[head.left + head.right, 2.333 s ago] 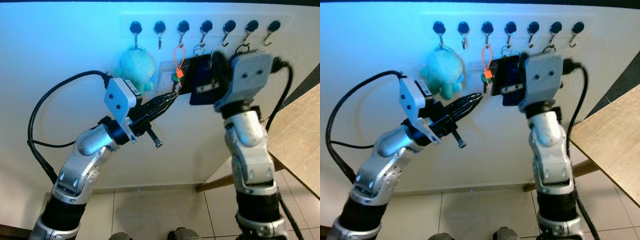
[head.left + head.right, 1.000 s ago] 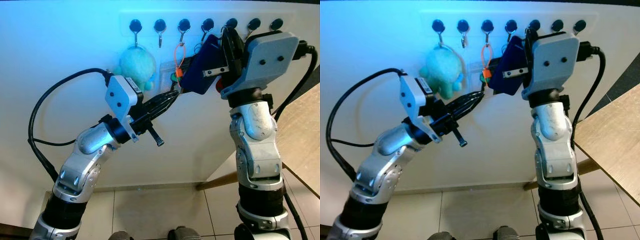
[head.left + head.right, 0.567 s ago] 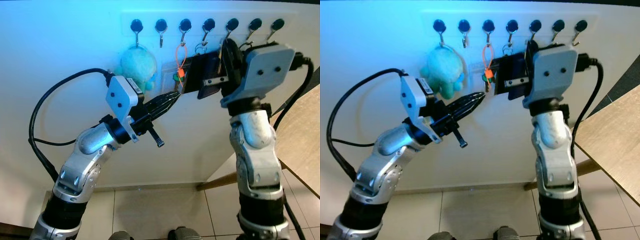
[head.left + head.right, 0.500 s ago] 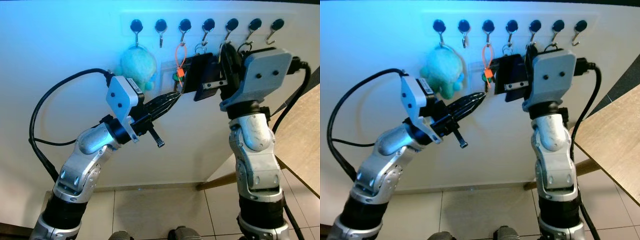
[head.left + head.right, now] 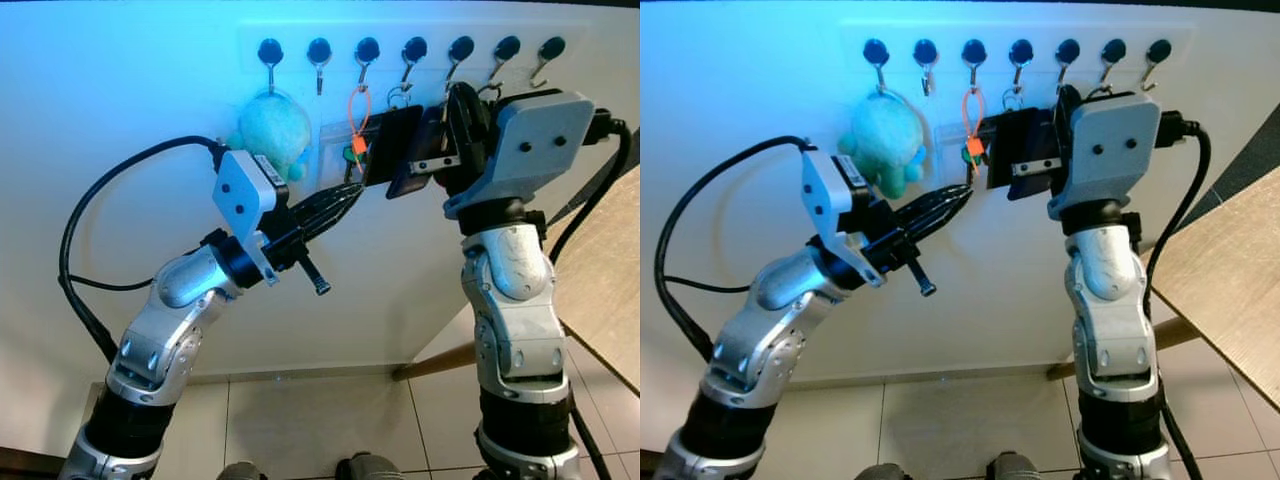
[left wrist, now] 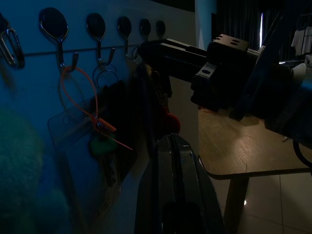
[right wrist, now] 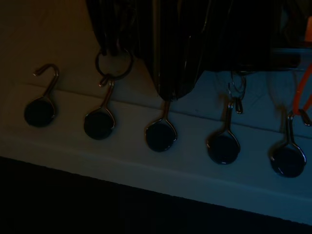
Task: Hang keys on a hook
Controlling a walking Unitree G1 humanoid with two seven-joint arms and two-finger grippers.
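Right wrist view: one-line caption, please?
Right gripper raised at a wall row of hooks, a key ring hanging on one.

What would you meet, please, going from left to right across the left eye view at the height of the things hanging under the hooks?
Fluffy teal plush toy → orange loop strap with a green tag → dark flat case in front of the right arm → right arm's grey wrist housing.

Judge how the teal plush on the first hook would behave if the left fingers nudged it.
The plush looks soft and light, so it would probably give and swing, not resist. It hangs from a hook by a thin loop, so a push might twist it. The left gripper sits beside it.
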